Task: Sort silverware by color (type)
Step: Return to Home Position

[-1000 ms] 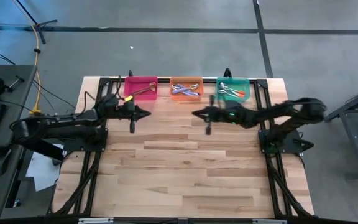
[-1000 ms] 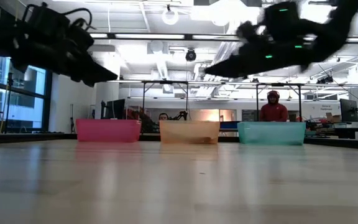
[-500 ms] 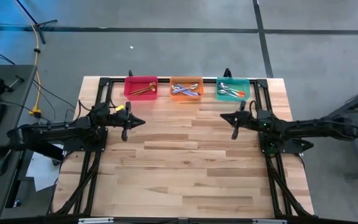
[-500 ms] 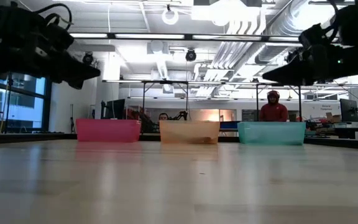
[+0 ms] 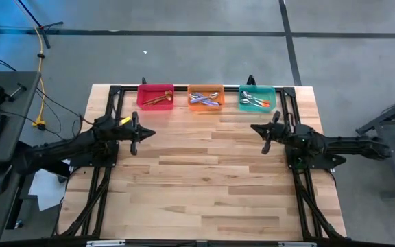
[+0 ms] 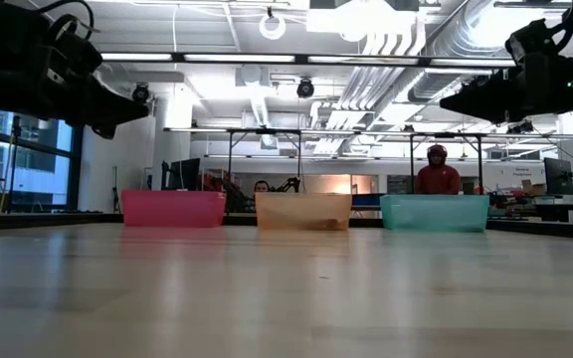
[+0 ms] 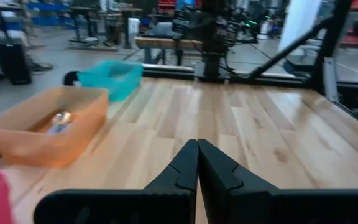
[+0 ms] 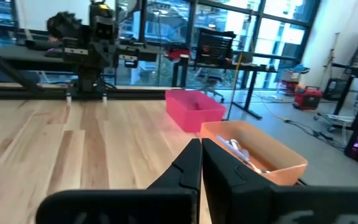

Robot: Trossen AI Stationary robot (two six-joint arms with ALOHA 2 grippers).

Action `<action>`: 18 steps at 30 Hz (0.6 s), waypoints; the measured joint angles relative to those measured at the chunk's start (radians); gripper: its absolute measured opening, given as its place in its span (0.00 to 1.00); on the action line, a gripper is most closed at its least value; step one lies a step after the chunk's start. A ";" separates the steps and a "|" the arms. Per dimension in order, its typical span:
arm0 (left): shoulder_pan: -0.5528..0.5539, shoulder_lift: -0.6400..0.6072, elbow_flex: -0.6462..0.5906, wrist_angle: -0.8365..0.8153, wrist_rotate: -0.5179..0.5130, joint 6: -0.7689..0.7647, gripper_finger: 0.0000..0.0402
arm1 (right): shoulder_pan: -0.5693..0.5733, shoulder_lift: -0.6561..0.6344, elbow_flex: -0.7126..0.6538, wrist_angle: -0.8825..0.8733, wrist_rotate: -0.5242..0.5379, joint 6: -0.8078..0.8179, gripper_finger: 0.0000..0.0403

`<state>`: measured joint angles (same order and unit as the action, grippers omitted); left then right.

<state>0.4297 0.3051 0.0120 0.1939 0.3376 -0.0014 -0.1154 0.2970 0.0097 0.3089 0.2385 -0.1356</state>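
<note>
Three small bins stand in a row at the table's far edge. The pink bin [image 5: 155, 96] holds gold spoons, the orange bin [image 5: 206, 98] purple-blue-handled spoons, the teal bin [image 5: 257, 99] orange-handled spoons. My left gripper [image 5: 149, 133] is shut and empty, above the table near its left side, in front of the pink bin. My right gripper [image 5: 254, 127] is shut and empty, above the table near its right side, in front of the teal bin. Both also show shut in their wrist views: the left gripper [image 7: 197, 149], the right gripper [image 8: 201, 148].
The wooden table top [image 5: 204, 185] lies bare between and in front of the arms. Black frame struts [image 5: 300, 199] run along both sides. People sit in the room beyond the bins in the low view [image 6: 438, 171].
Both arms have drawn back from the table's middle toward their own sides: my left gripper toward the left edge, my right gripper toward the right edge and closer to the teal bin. Both have stayed at about the same height as the arms folded back. The fingers stay shut.
</note>
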 joint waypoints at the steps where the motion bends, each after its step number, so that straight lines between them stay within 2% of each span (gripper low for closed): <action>1: 0.000 -0.032 0.000 -0.027 -0.016 -0.005 0.00 | 0.008 -0.023 0.000 -0.022 0.016 0.000 0.00; 6: 0.000 -0.218 0.000 -0.147 -0.077 -0.036 0.00 | 0.038 -0.127 0.000 -0.119 0.094 -0.004 0.00; 9: -0.005 -0.303 0.000 -0.142 -0.087 -0.034 0.00 | 0.040 -0.188 0.000 -0.177 0.128 -0.003 0.00; 13: -0.005 -0.296 0.000 -0.158 -0.150 -0.001 0.00 | 0.036 -0.269 0.000 -0.244 0.128 0.000 0.00; 18: -0.005 -0.302 0.000 -0.152 -0.159 0.006 0.00 | -0.008 -0.293 -0.001 -0.250 0.064 -0.025 0.00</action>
<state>0.4248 0.0030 0.0121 0.0422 0.1784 0.0049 -0.1239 0.0036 0.0090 0.0592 0.3021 -0.1608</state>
